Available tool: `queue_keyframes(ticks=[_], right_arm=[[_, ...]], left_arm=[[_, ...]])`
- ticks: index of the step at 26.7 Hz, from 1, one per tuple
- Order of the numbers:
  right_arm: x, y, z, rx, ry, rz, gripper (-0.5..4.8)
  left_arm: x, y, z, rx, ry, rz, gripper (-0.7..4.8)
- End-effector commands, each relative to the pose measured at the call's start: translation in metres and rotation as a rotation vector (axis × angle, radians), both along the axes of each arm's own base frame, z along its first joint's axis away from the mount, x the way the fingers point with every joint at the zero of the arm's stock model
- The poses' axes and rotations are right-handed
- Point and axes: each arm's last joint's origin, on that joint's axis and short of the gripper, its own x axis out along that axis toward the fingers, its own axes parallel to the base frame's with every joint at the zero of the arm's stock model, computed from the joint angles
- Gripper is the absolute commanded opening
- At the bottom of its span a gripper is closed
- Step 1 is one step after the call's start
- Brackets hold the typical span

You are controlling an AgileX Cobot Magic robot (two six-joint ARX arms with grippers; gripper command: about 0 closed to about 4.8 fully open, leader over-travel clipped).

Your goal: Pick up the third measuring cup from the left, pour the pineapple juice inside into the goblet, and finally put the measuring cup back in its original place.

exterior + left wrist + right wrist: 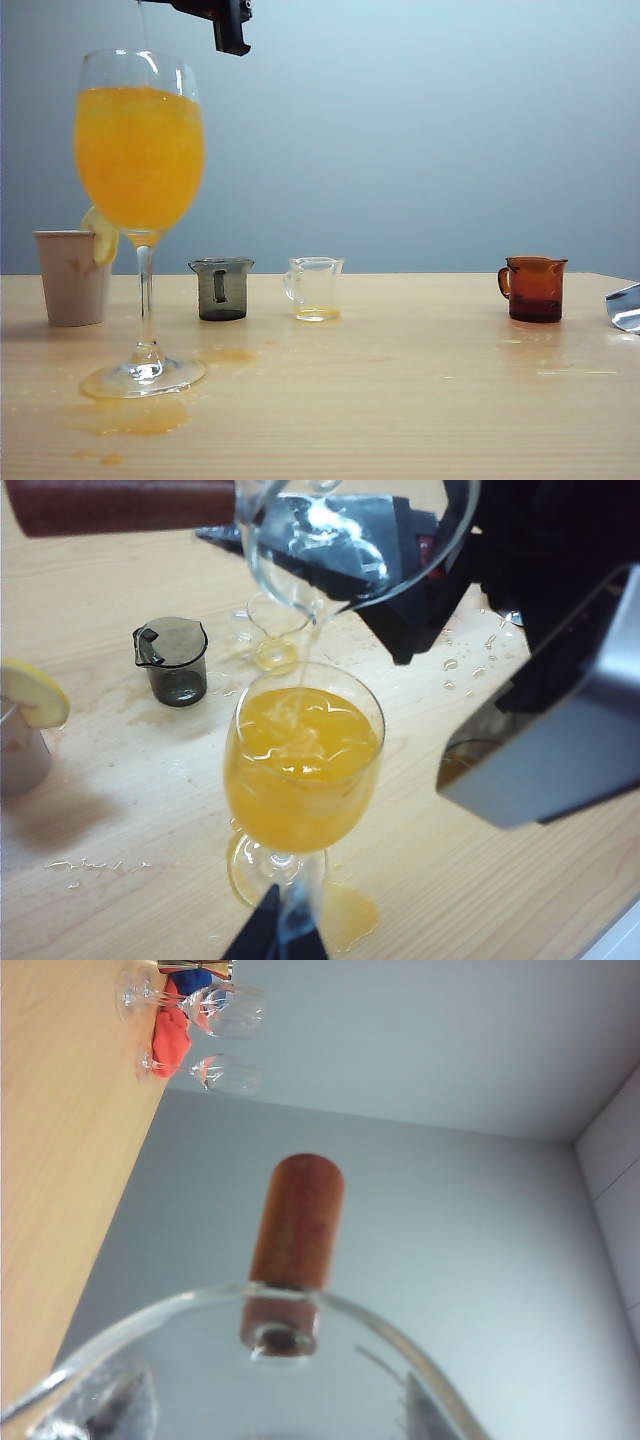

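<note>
**Pouring into a brim-near goblet**

Nearest, the goblet (pixel 300 770) stands on the splashed tabletop (pixel 400 400), almost full. The left gripper (pixel 275 935) sits high over the tabletop; I cannot tell its jaws. Above, the right gripper (pixel 400 590) reaches across, clamped on the third measuring cup (pixel 350 540), wrist rolled, spout down, pineapple juice (pixel 300 670) trickling. Thin wet glass: light, slippery, fragile, probably best held around the wall, wooden handle (pixel 120 505) free. Beyond, the original place (pixel 425 300) lies bare.
</note>
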Motion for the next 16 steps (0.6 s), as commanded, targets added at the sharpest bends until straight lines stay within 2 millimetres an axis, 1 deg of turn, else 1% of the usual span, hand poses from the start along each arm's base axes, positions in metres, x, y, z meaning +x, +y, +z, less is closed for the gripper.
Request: queue_keyframes(ticks=[1,3,5,9,10,11,12,14,16], right_arm=[[-0.001,-0.001,0.008,0.031,-0.036,-0.002,1.58],[-0.001,-0.001,0.008,0.034,-0.031,-0.002,1.58],[-0.001,-0.001,0.008,0.061,0.009,0.001,1.58],[0.001,-0.003,0.01,0.18,0.156,-0.029,1.58],[0.002,-0.004,0.012,0.275,0.258,-0.055,1.57],[0.003,-0.005,0.013,0.339,0.32,-0.071,1.58],[0.005,-0.007,0.016,0.476,0.436,-0.092,1.57],[0.009,-0.012,0.02,0.657,0.568,-0.116,1.57],[0.013,-0.019,0.025,0.871,0.669,-0.185,1.6]], left_arm=[[0.0,0.0,0.002,-0.007,-0.012,0.001,-0.03],[0.0,0.0,0.002,-0.007,-0.012,0.001,-0.03],[0.0,0.0,0.002,-0.007,-0.012,0.001,-0.03],[0.0,0.0,0.002,-0.007,-0.012,0.001,-0.03],[0.0,0.0,0.002,-0.007,-0.012,0.001,-0.03],[0.0,0.0,0.002,-0.007,-0.012,0.001,-0.03],[0.0,0.0,0.002,-0.007,-0.012,0.001,-0.03],[0.0,0.0,0.002,-0.007,-0.012,0.001,-0.03],[0.0,0.0,0.002,-0.007,-0.012,0.001,-0.03]])
